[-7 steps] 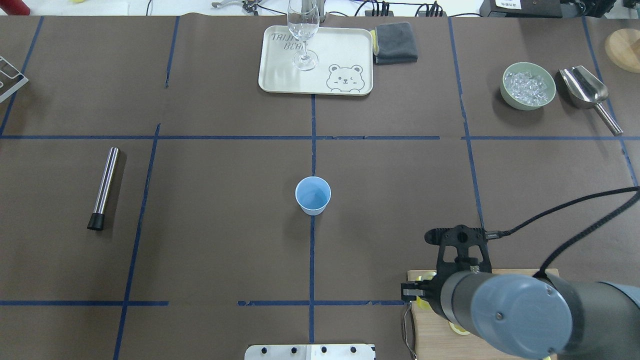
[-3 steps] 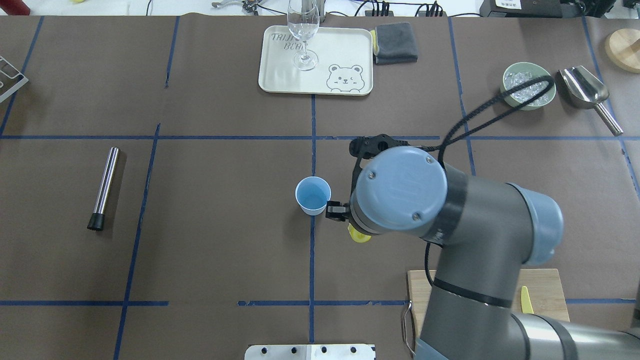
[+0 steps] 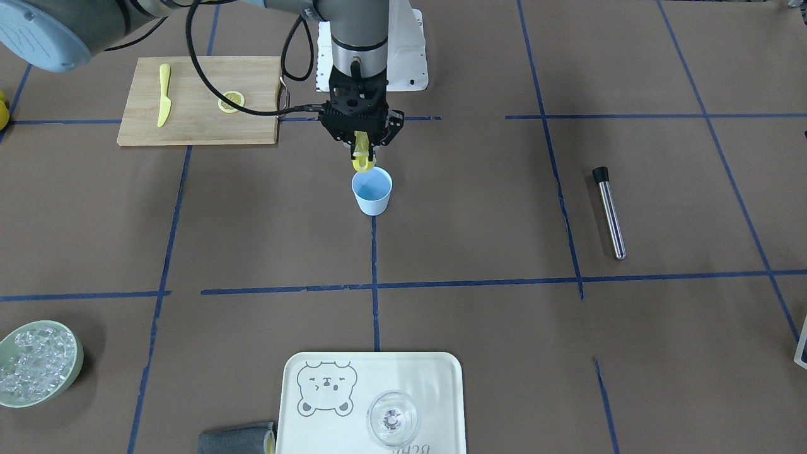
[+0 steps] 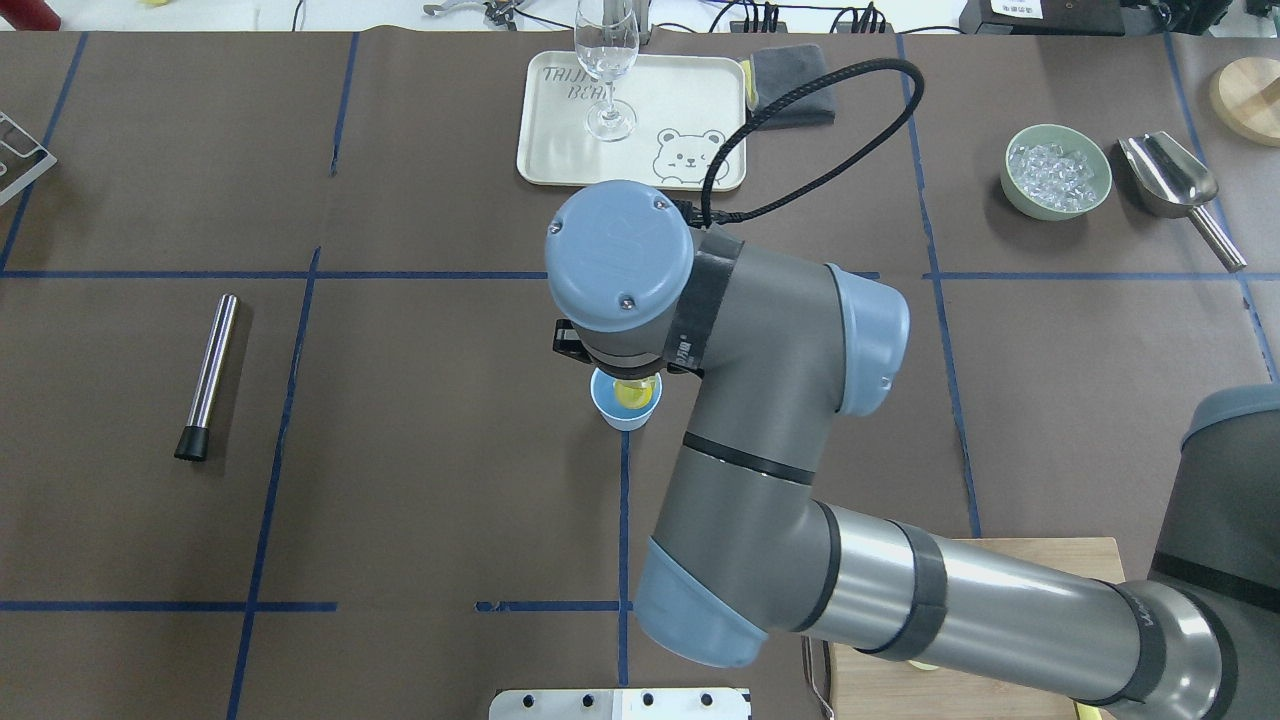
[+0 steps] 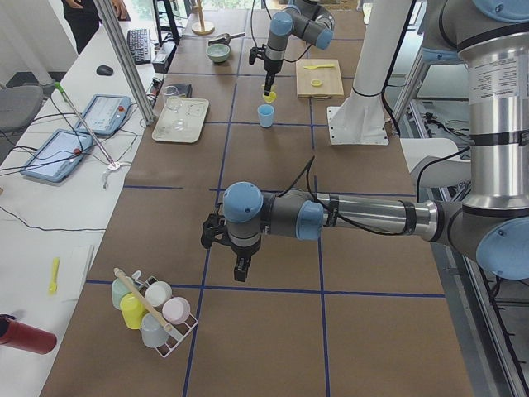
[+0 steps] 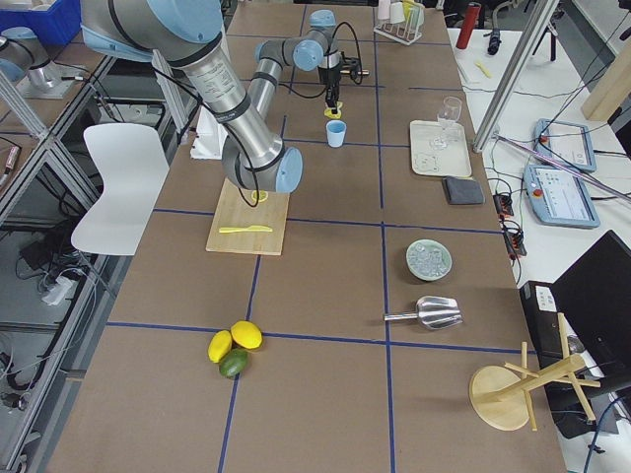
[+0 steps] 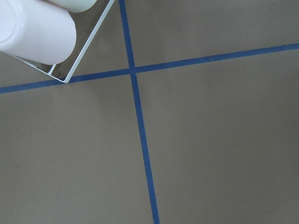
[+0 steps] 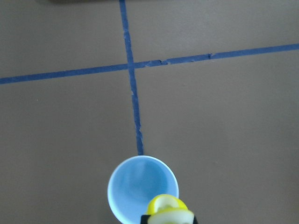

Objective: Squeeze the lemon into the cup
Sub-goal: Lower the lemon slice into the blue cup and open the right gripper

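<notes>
Okay, right tool (image 3: pixel 360 150) is clamped on the lemon slice (image 3: pixel 362 164) just above the light blue cup (image 3: pixel 372 197); I'd centre it over the mouth before squeezing.

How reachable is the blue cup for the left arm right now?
Probably not from above: the right tool, shut on the lemon, hangs over the cup. Its sides look free, but the left tool sits far down the table.

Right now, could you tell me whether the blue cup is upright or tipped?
Upright: the light blue cup stands on its base, mouth up, below the held lemon slice.
</notes>
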You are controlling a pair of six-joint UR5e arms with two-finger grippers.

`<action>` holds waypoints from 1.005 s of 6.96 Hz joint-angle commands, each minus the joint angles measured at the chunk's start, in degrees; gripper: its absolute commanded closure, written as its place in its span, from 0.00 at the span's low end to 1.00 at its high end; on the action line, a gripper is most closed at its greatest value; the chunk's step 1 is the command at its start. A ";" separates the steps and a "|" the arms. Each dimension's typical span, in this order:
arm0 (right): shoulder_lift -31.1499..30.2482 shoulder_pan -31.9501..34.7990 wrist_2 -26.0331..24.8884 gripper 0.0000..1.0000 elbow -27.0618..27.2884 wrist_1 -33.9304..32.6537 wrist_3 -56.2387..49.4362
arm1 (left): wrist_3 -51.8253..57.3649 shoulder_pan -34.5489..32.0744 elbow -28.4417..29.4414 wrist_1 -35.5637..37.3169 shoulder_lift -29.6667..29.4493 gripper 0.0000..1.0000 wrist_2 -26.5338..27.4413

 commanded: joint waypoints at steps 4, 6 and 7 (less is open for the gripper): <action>0.31 -0.94 0.09 0.01 -5.04 2.72 -0.40 | 0.06 0.02 0.15 0.00 0.02 0.00 0.00; 0.31 -1.03 0.18 0.00 -4.69 2.72 -0.40 | -0.03 0.02 0.15 0.09 0.02 0.00 0.00; 0.31 -1.03 0.35 0.00 -4.52 2.72 -0.49 | -0.03 0.02 0.15 0.09 0.02 0.00 0.00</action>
